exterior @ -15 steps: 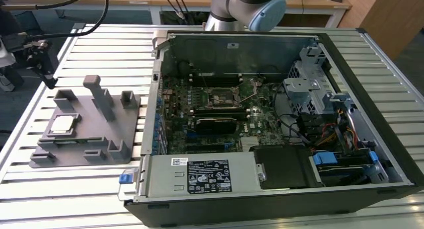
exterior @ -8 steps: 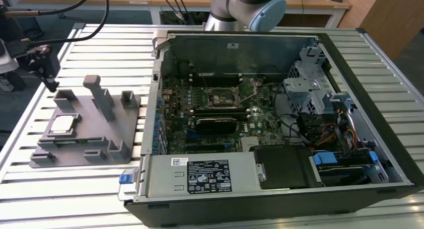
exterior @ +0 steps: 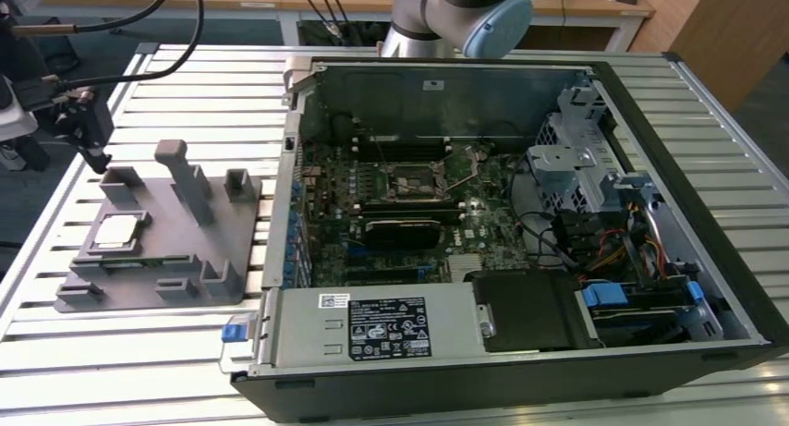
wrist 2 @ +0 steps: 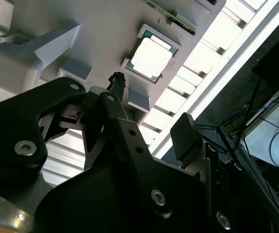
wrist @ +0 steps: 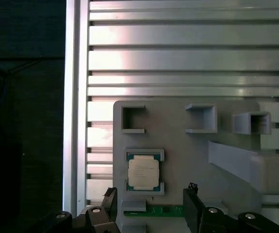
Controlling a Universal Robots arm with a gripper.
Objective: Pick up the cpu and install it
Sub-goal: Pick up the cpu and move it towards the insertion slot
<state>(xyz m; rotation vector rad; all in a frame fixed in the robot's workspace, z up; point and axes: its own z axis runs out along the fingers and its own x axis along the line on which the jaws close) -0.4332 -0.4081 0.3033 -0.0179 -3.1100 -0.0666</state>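
The end effector (wrist: pixel 151 190), open and empty, hovers over the cpu (wrist: pixel 143 174) in its grey holder (wrist: pixel 178 145). Pick-up stage, apparently; gripping needs a square descent.

The cpu (wrist: pixel 143 174) is topped with smooth silvery-white metal, thinly rimmed in a darker material. The holder tray (wrist: pixel 178 150) is moulded in matt grey plastic. The table (wrist: pixel 178 48) is built of ribbed bare metal slats, brightly reflective. The gripper (wrist: pixel 151 193) is finished in matt black, with bright metal screw heads (wrist 2: pixel 25 147) set into it. In the exterior view, the computer case (exterior: pixel 444 98) is lined with dull grey sheet metal.
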